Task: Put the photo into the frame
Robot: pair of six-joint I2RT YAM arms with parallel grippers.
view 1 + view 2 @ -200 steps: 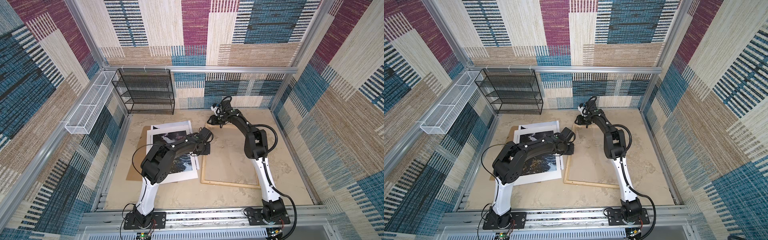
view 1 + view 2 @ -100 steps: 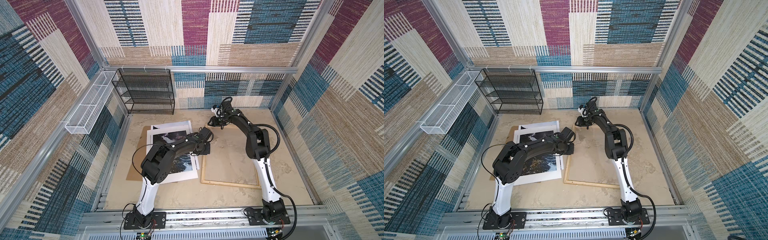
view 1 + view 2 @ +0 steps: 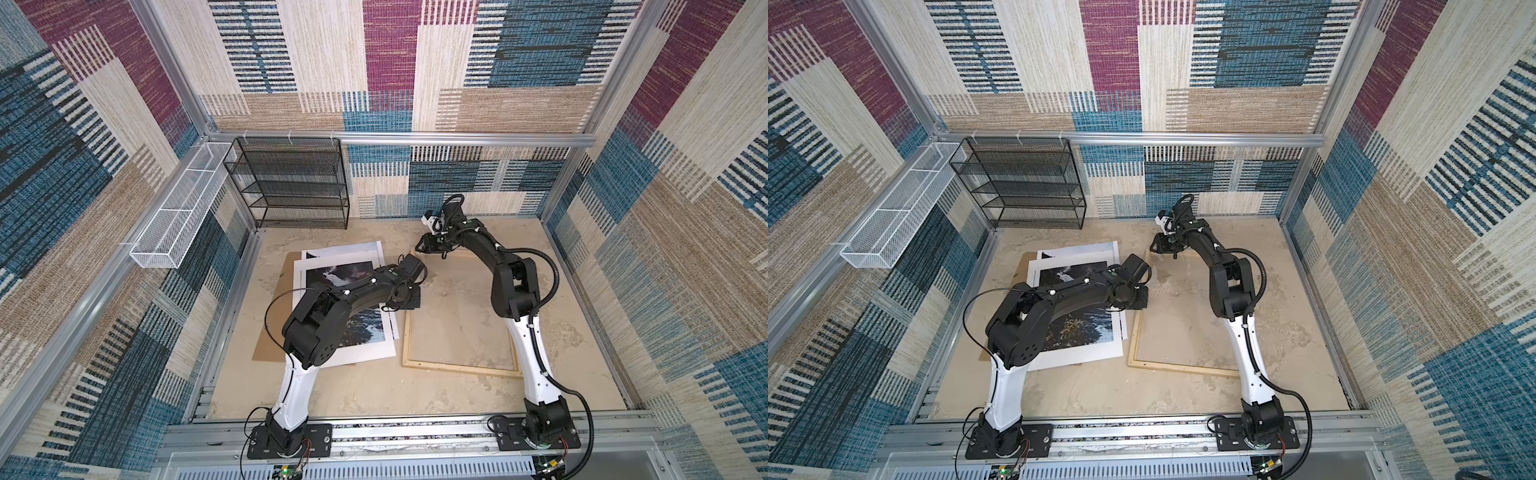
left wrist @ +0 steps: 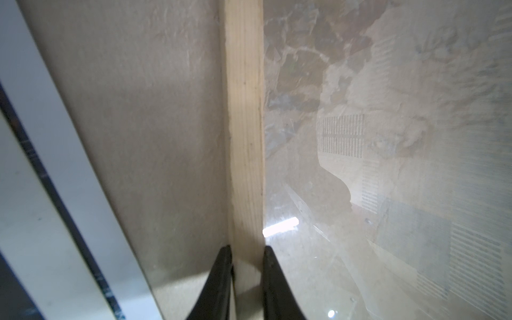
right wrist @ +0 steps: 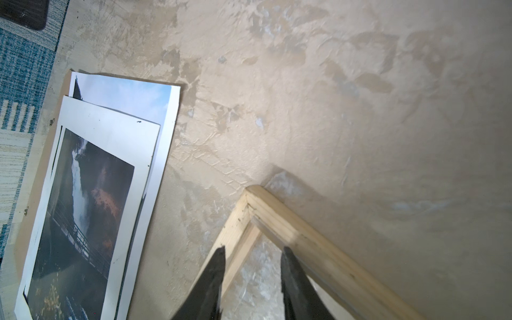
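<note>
Pale wood of the frame [image 3: 457, 368] is clamped at its nine-o'clock rail by the left gripper [image 4: 245, 249], the right gripper [image 5: 253, 250] is poised with jaws apart over the eleven-o'clock corner, and the photo [image 3: 365, 328], lying under a white mat [image 3: 353, 355] at nine o'clock of the frame, is judged next to be fetched.

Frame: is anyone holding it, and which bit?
The left end effector pinches the frame by its rail beside the photo; the right end effector holds nothing.

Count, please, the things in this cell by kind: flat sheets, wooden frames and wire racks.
Flat sheets: 3 (photo, white mat, brown backing board)
Wooden frames: 1 (frame)
Wire racks: 2 (black shelf, white basket)
Total: 6
</note>
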